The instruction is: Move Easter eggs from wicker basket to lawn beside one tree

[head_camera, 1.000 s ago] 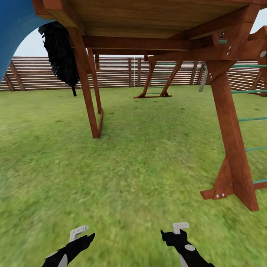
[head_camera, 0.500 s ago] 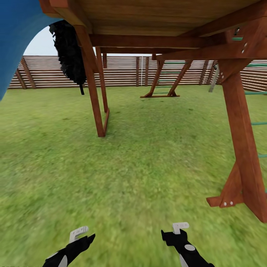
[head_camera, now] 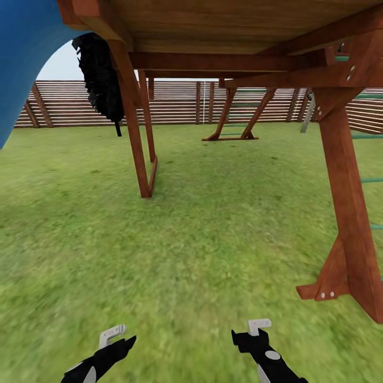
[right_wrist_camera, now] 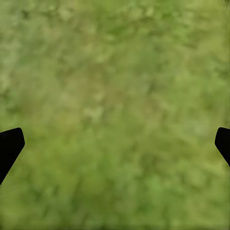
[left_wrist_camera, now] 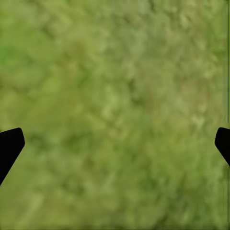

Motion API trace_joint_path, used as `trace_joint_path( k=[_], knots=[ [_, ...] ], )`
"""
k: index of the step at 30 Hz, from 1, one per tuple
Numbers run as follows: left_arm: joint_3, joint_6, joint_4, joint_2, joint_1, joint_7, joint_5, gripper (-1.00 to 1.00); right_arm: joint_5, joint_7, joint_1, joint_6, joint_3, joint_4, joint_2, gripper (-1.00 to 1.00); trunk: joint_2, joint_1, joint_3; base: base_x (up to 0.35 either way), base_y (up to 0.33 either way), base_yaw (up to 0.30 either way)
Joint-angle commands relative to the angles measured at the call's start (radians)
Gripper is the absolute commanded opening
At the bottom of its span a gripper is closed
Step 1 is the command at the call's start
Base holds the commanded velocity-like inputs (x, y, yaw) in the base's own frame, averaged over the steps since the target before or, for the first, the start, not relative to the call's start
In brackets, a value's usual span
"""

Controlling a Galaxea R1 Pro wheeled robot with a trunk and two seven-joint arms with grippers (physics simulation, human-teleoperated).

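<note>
You're under a wooden playset deck (head_camera: 213, 21), red-brown posts (head_camera: 348, 202) L and R, blue slide (head_camera: 21, 58) top-left, thin dark tree (head_camera: 101, 80) behind, A-frame (head_camera: 231, 119) far back.

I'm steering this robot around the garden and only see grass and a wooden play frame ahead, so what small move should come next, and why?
Probably turn the base to scan the garden. Ahead lie only lawn, a wooden play frame, the slat fence and a thin dark tree. The left gripper and right gripper are open over bare grass, holding nothing.
</note>
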Motion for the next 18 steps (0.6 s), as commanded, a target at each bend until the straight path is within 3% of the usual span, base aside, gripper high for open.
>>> trace_joint_path(
  k=[1, 11, 18],
  knots=[
    [0.006, 0.01, -0.001, 0.0, 0.0, -0.01, 0.006, 1.0, 0.005, 0.0, 0.0, -0.003, 0.0, 0.001, 0.0, 1.0, 0.0, 0.0, -0.001, 0.0, 0.0, 0.0],
    [0.003, 0.01, 0.002, -0.001, 0.0, -0.005, 0.001, 1.0, 0.005, 0.0, 0.0, -0.003, 0.0, 0.002, 0.0, 1.0, 0.0, 0.0, -0.001, 0.002, 0.0, 0.0],
    [0.002, 0.008, 0.019, 0.0, 0.0, -0.008, 0.0, 1.0, 0.005, 0.0, 0.0, -0.004, 0.0, 0.002, 0.0, 1.0, 0.0, 0.0, -0.001, 0.151, -0.031, 0.0]
  ],
)
